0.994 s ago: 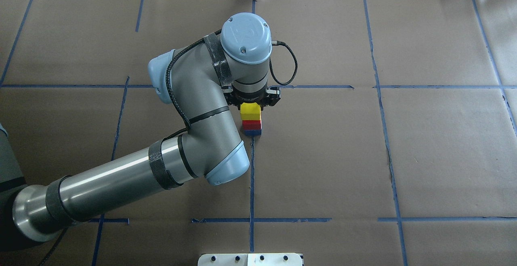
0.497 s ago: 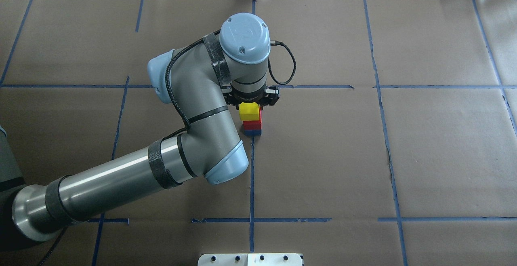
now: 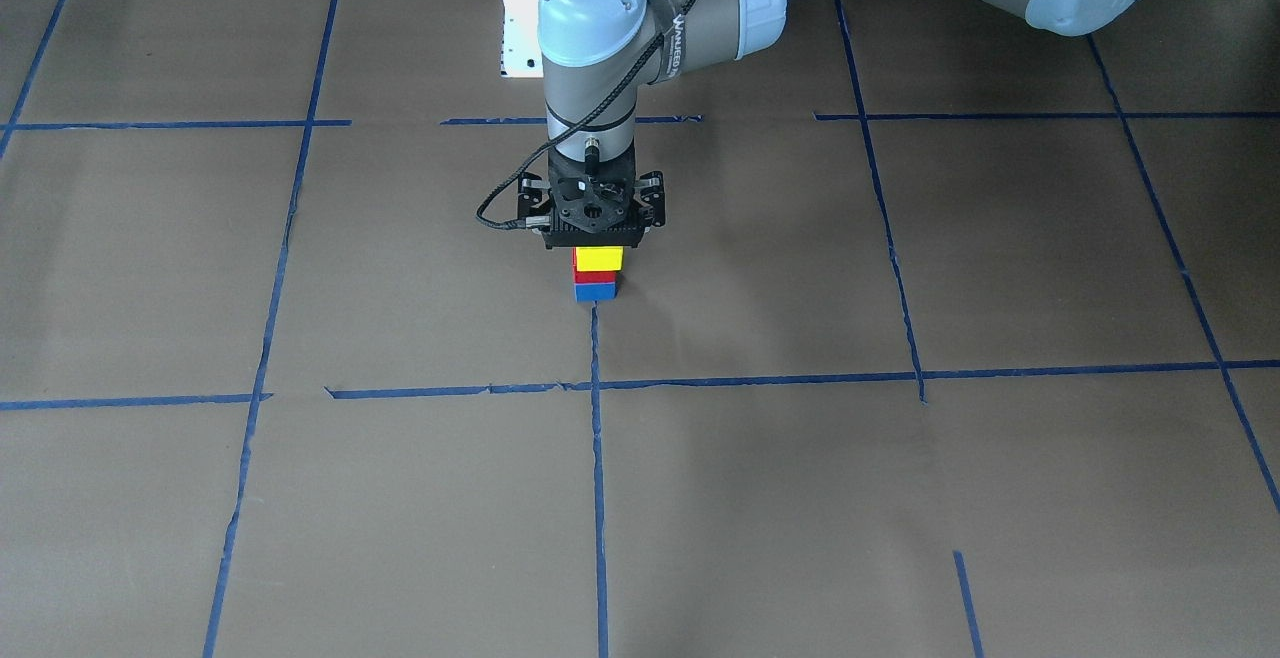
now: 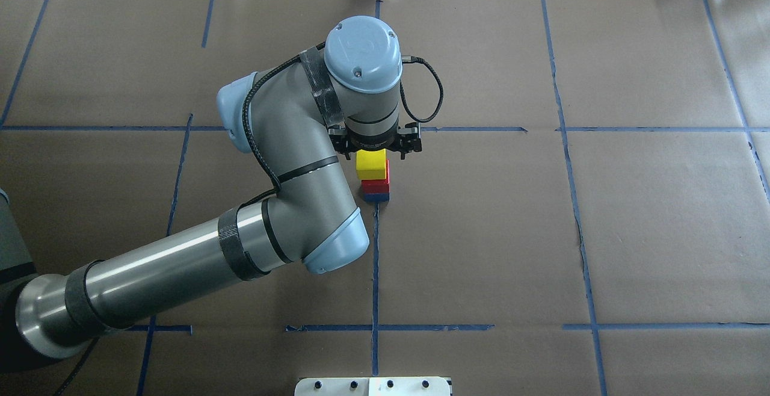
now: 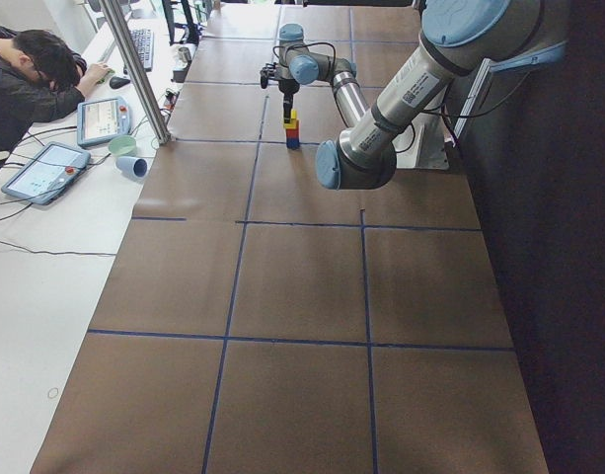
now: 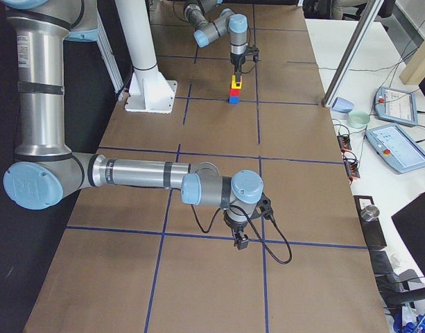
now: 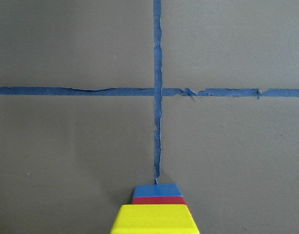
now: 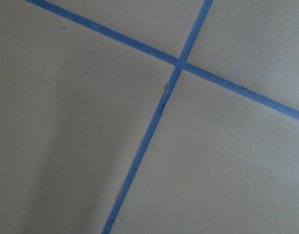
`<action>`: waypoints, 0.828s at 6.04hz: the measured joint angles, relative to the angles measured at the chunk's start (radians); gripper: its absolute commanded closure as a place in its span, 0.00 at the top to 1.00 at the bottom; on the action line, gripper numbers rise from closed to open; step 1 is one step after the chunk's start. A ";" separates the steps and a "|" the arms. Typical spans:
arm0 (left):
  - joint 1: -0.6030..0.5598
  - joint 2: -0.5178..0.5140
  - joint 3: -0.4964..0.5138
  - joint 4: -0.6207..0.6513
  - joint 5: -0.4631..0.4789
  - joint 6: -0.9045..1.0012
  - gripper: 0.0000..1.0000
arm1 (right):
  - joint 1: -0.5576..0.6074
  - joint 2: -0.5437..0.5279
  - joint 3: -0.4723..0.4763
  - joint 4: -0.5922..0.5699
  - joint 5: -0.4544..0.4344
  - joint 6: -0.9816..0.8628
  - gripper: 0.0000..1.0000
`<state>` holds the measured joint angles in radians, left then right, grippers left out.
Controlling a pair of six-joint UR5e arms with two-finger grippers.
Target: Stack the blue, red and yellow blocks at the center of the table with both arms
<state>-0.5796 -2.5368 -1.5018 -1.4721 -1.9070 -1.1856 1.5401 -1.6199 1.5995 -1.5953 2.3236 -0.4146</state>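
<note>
A yellow block (image 4: pixel 371 166) sits on a red block (image 4: pixel 376 186), which sits on a blue block (image 4: pixel 376 197), on a tape line in the table's middle. The yellow block is offset a little to the left of the red one. The stack also shows in the front view: yellow (image 3: pixel 598 259), red (image 3: pixel 596 278), blue (image 3: pixel 596 292). In the left wrist view the yellow block (image 7: pixel 154 219) is at the bottom edge. My left gripper (image 4: pixel 378 150) hangs straight above the stack, jaws spread, holding nothing. My right gripper (image 6: pixel 238 241) shows only in the exterior right view, low over bare table; it is empty, but I cannot tell whether it is open or closed.
The foot plate of a white pole is at the near table edge. A metal pole (image 5: pixel 134 69), tablets and cups (image 6: pixel 344 105) stand on the side bench, where an operator (image 5: pixel 31 69) sits. Blue tape lines (image 4: pixel 375 263) grid the brown table.
My left gripper's jaws have spread and the wrist has lifted slightly off the stack. The yellow block shifted a little left and stays on the red block.
</note>
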 measured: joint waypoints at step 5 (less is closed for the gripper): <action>-0.356 0.445 -0.330 0.095 -0.256 0.695 1.00 | 0.000 0.000 0.000 0.000 0.005 0.001 1.00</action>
<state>-0.9352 -2.0913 -1.8315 -1.3774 -2.1628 -0.4904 1.5401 -1.6200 1.5991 -1.5954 2.3282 -0.4134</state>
